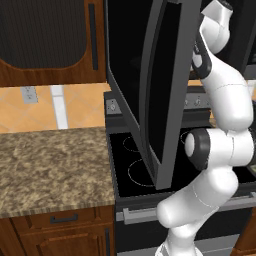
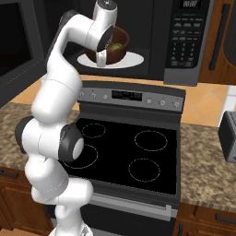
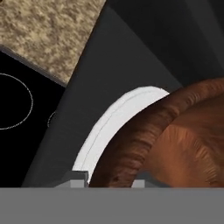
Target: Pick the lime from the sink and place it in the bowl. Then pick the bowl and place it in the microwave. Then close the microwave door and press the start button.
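One brown bowl (image 2: 117,46) holding the lime (image 2: 116,46), on the turntable plate (image 2: 133,60) just below my gripper (image 2: 102,59); gripper's spread indiscernible.

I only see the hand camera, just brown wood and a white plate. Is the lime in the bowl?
Observer: Yes, the right base view shows the lime lying inside the brown bowl.
Operator: Where's the bowl now?
Observer: Inside the microwave, on the white turntable plate.
Operator: Is the door shut?
Observer: No, the microwave door stands swung wide open over the stove.
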